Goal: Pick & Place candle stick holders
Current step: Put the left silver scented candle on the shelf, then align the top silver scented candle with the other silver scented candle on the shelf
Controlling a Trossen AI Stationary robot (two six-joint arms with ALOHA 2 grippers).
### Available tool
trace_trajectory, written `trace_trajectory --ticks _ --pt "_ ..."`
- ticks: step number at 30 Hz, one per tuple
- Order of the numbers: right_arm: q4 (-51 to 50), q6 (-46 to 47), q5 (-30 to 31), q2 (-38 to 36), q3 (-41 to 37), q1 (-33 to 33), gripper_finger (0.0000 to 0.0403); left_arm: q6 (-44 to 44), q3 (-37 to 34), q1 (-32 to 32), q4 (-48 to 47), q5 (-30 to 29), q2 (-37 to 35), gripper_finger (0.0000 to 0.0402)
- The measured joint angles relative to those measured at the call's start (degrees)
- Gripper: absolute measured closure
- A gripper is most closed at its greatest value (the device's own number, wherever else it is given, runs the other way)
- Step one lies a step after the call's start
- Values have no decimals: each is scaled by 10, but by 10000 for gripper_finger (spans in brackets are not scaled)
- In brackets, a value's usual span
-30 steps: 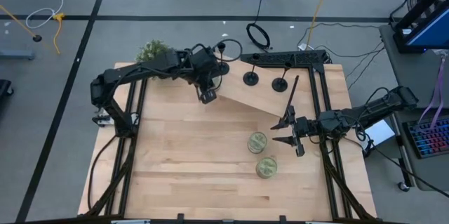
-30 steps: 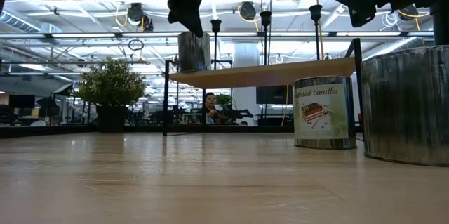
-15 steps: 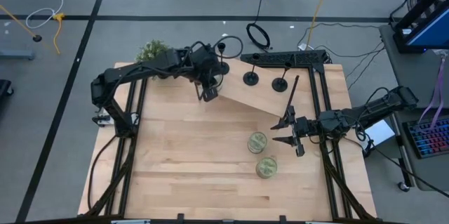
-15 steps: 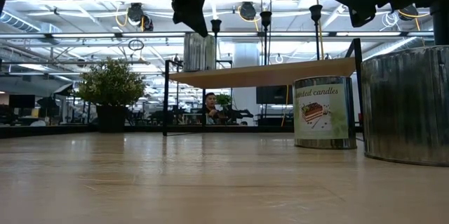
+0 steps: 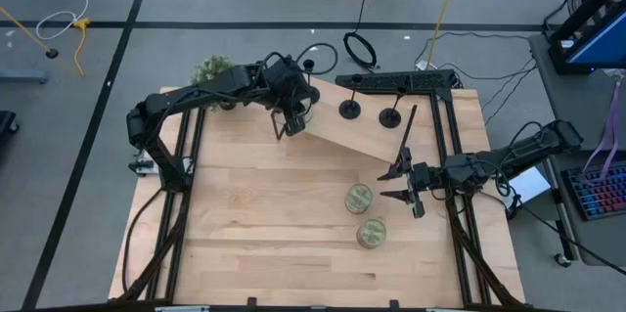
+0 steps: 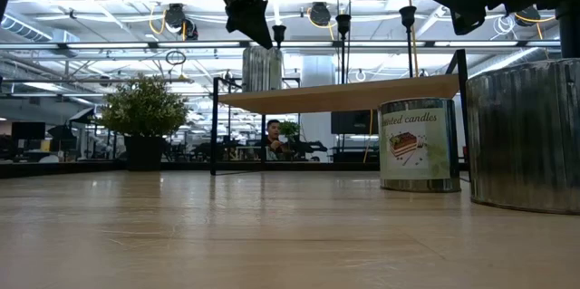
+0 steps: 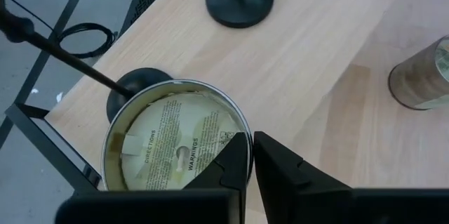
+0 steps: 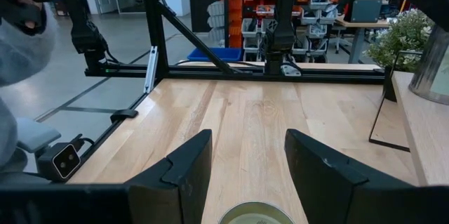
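Three black candle stick holders stand on a raised wooden shelf: two by their round bases, and a third just beyond a greenish jar. Their stems show in the low view. My left gripper is shut on that jar at the shelf's left end. My right gripper is open and empty, hovering to the right of two more jars on the table. My left gripper pinches the jar's rim between its two fingers, one finger inside over the labelled top and one outside. The fingers come from above, pointing down. The jar stays upright; whether it rests on the shelf cannot be told.
A potted plant stands at the far left corner. The shelf's black frame legs stand on the table. The two jars rise close in the low view. Bare wood lies in the table's near half.
My left gripper has gone toward the table's far edge, staying shut. The jar has gone with it along the shelf, upright, nearer the third holder.
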Motion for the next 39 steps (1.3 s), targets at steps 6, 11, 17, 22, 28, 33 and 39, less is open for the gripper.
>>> trace_trajectory --ticks 6,11,17,22,28,33,39 --pt "0 0 0 0 0 0 229 -1 0 2 0 0 0 378" --pt "0 0 0 0 0 0 229 -2 0 2 -1 0 0 391" --pt "9 -1 0 0 0 0 229 -9 0 1 -1 -2 0 372" --pt "14 -1 0 4 0 0 229 -9 0 1 -1 -16 0 330" --pt "102 -2 -1 41 0 0 229 -9 0 -13 -8 -11 -26 304" --pt "150 7 -2 98 0 0 229 -1 0 -36 -12 -11 -72 304" --pt "246 10 -12 205 5 0 229 -14 0 -66 -16 -10 -124 304"
